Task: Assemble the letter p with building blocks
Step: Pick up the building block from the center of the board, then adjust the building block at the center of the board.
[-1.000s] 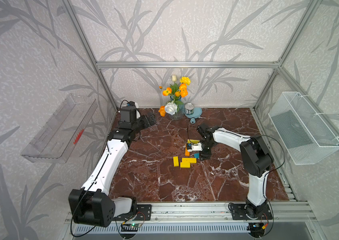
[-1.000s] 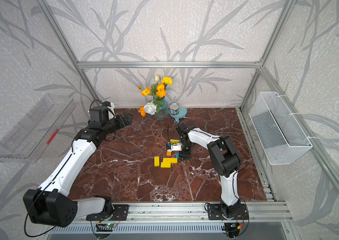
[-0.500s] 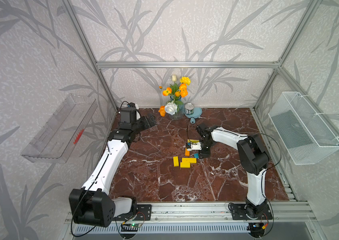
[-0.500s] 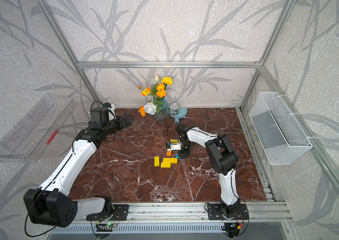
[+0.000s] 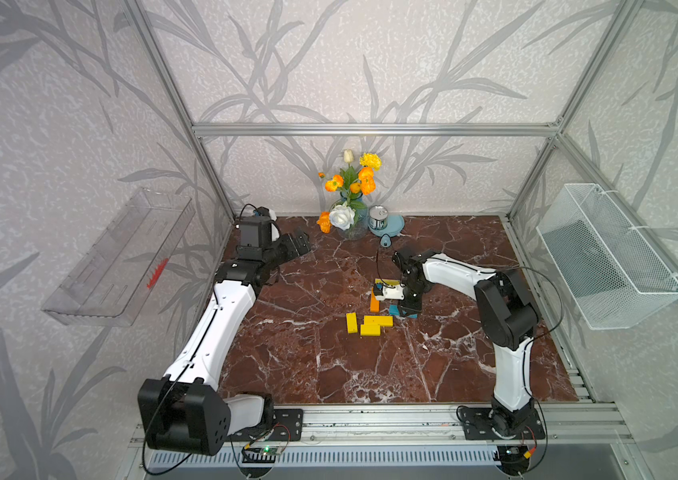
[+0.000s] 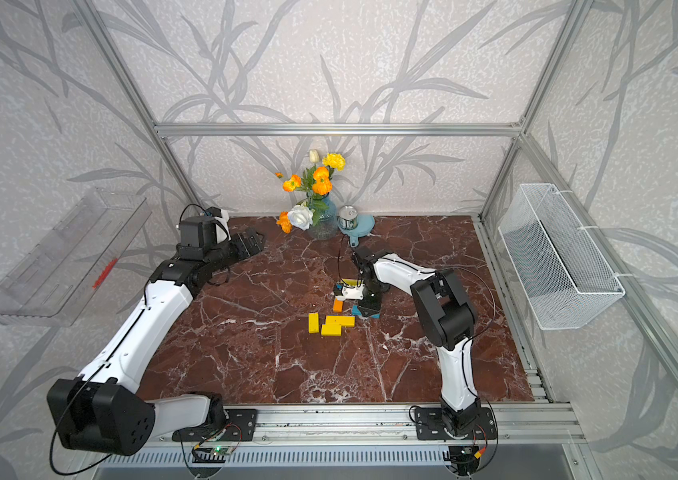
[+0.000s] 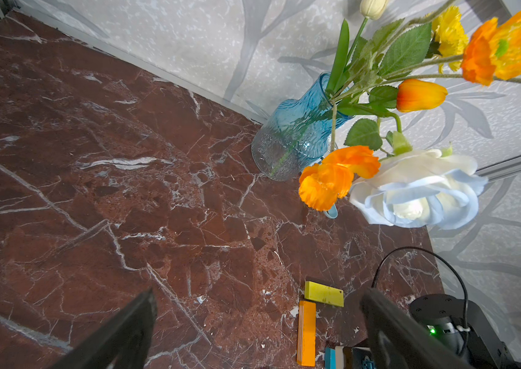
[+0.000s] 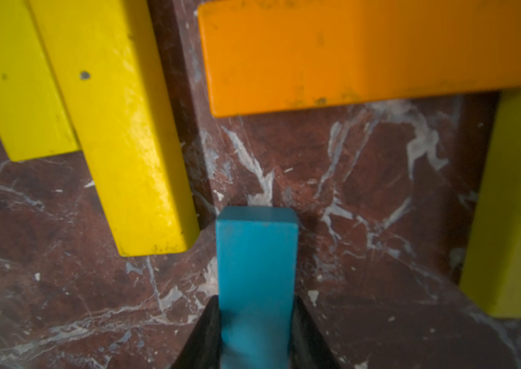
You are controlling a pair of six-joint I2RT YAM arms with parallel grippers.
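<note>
No text, label, brand or number is legible on anything.

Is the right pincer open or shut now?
Shut. The right pincer grips the blue block; its dark fingers press both its sides in the right wrist view.

Red marble tabletop (image 5: 329, 370): an orange block (image 5: 374, 305) and yellow blocks (image 5: 370, 325) lie just beside the right gripper (image 5: 408, 311), clamped on a teal block (image 8: 256, 255); a vase (image 5: 353, 226) stands well beyond.

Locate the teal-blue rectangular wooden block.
The teal-blue block is mid-table in both top views, gripped by the right gripper, just right of the orange rectangular bar.
</note>
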